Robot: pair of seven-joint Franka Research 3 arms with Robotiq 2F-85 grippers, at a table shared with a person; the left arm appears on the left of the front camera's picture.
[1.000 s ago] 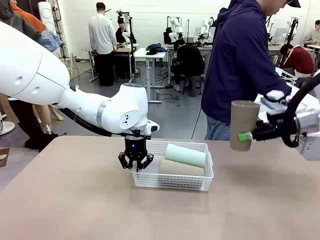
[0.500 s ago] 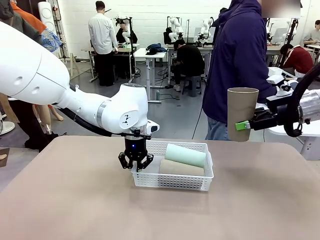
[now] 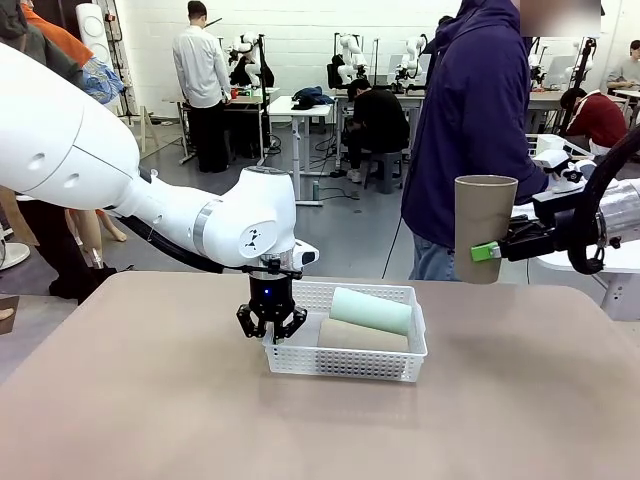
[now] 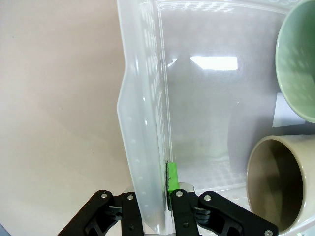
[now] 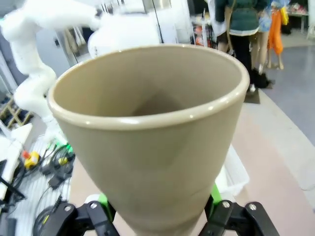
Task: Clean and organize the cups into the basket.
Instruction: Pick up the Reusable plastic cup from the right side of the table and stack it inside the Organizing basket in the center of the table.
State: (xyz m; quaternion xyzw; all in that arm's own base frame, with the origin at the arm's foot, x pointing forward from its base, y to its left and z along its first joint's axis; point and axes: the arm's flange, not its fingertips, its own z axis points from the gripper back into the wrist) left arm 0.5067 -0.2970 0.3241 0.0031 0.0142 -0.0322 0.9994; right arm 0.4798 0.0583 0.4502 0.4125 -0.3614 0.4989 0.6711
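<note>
Right claw (image 3: 485,251) lifted — now nearly level, pinching brown cup (image 3: 485,212) | left claw (image 3: 271,330) unmoved — clamped on basket (image 3: 345,362) wall

The rig I was driving stood in a robotics lab. My white jointed robot arm (image 3: 150,200) stretched over a light brown tabletop (image 3: 150,400). At twelve o'clock white-topped workbenches on metal legs (image 3: 300,108) stood on a bare grey floor (image 3: 340,230) before a white-painted brick wall (image 3: 300,30). At eleven o'clock a person in a white shirt (image 3: 203,70) stood at one; at one o'clock another in black (image 3: 380,120) sat working.
</note>
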